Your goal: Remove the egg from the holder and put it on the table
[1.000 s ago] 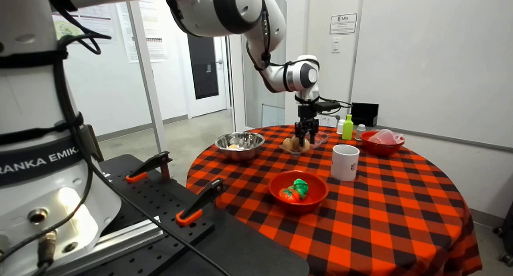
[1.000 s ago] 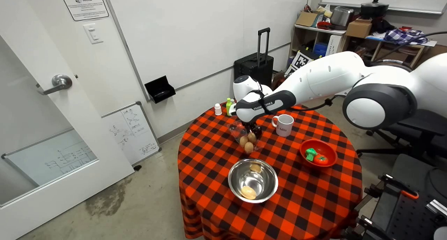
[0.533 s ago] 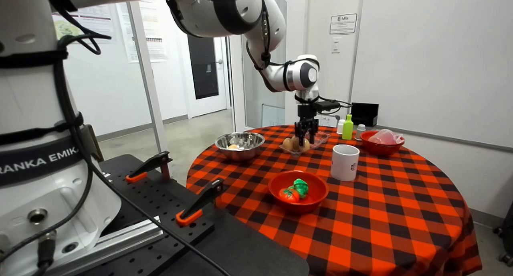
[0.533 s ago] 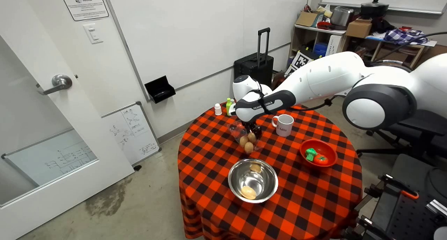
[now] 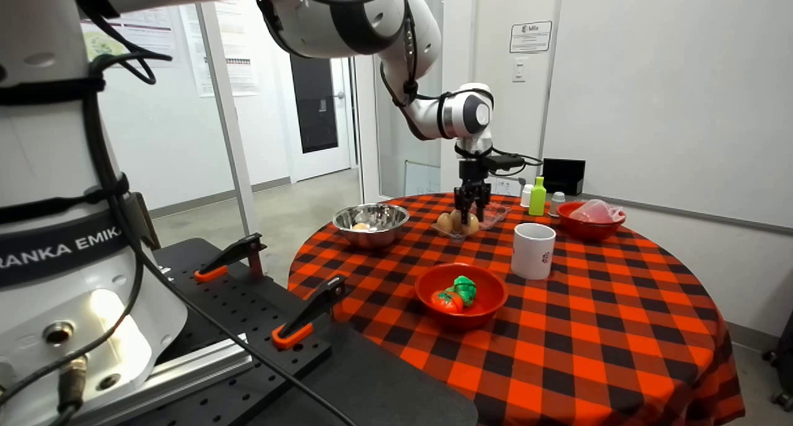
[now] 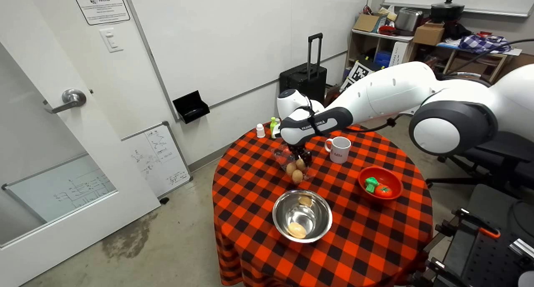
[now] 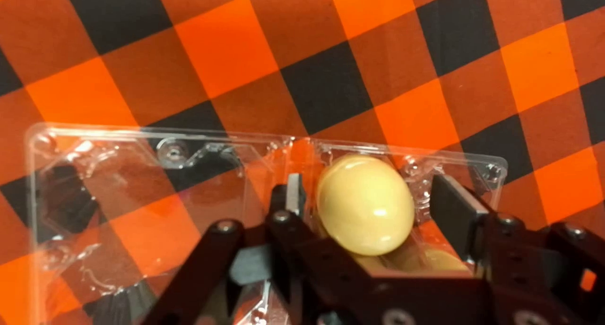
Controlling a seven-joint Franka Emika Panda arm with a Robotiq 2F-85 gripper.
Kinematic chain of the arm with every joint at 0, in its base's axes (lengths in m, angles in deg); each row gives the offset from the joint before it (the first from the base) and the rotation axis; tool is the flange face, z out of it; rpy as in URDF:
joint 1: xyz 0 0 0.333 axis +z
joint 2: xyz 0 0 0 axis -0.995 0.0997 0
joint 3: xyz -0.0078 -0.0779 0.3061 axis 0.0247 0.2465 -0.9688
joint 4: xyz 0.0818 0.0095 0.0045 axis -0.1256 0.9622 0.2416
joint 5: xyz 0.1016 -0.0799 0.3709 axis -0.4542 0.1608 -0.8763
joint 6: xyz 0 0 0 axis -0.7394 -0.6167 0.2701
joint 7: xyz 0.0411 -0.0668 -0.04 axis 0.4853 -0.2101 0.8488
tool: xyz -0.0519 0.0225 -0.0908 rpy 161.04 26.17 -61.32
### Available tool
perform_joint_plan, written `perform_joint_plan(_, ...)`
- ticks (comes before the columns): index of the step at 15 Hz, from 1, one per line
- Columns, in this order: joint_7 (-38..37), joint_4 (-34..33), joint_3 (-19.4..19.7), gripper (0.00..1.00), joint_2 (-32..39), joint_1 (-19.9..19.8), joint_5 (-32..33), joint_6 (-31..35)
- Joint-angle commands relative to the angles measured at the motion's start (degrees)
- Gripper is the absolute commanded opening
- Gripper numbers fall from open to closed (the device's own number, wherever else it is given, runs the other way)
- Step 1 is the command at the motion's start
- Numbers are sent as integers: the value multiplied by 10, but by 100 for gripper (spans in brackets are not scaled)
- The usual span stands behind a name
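A pale tan egg (image 7: 364,204) sits in one end of a clear plastic egg carton (image 7: 123,211), the holder. Several eggs sit together in the carton; they show in both exterior views (image 5: 445,223) (image 6: 297,177). My gripper (image 7: 371,200) points down over the carton (image 5: 495,214), its fingers open on either side of the egg. A gap shows between each finger pad and the egg. The gripper (image 5: 473,220) partly hides the eggs in an exterior view. Another egg is mostly hidden under the gripper body in the wrist view. The table (image 5: 588,327) has a red-and-black checked cloth.
A steel bowl (image 5: 378,237) with pale egg-like pieces stands near the carton. A white mug (image 5: 533,252) and a red bowl (image 5: 486,280) with a toy tomato and green piece stand nearer the base. Behind are a green bottle (image 5: 537,197), white shakers and another red bowl (image 5: 588,228).
My gripper has shifted very slightly sideways over the carton. The eggs, carton and other things have not visibly moved.
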Motion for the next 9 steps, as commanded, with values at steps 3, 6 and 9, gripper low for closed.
perform_joint_plan(3, -2, -41, -8, 31, 20, 0, -12, -33)
perform_joint_plan(6, -2, -44, -9, 22, 21, 0, -13, -37)
perform_joint_plan(9, -3, -34, -12, 22, 12, -4, -12, -34)
